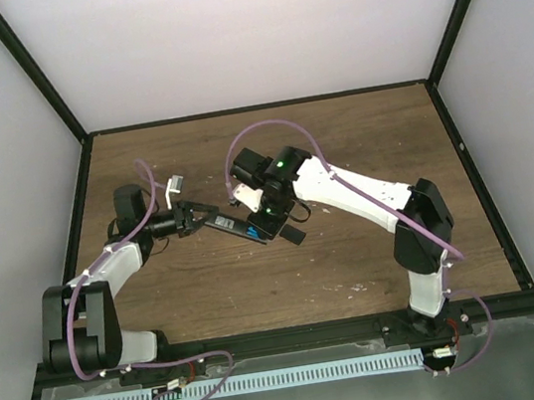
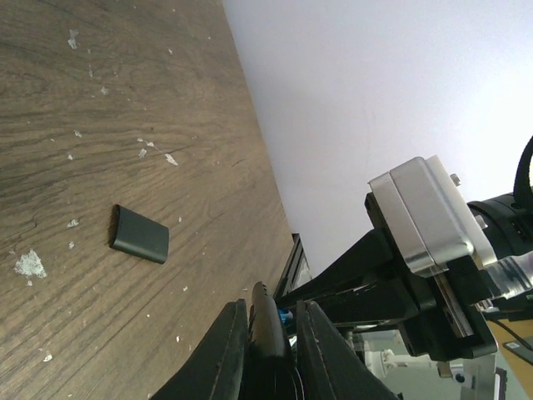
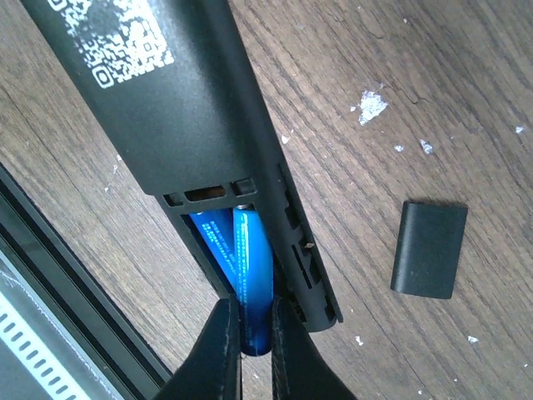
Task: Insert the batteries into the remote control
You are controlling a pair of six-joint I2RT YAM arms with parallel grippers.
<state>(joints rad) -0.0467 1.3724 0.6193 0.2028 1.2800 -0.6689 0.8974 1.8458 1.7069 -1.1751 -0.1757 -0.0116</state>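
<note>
Right wrist: what's in the bay?
– One battery seated. Second battery partway in, pinched by right gripper.
– Remote?
– Left gripper clamped on it. Cover lies apart on worktop.

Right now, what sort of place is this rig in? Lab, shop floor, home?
Most likely a lab robot test cell, not a home: plain white walls in a black frame box in a wood-grain tabletop, with the left arm and right arm bolted at its near edge.
</note>
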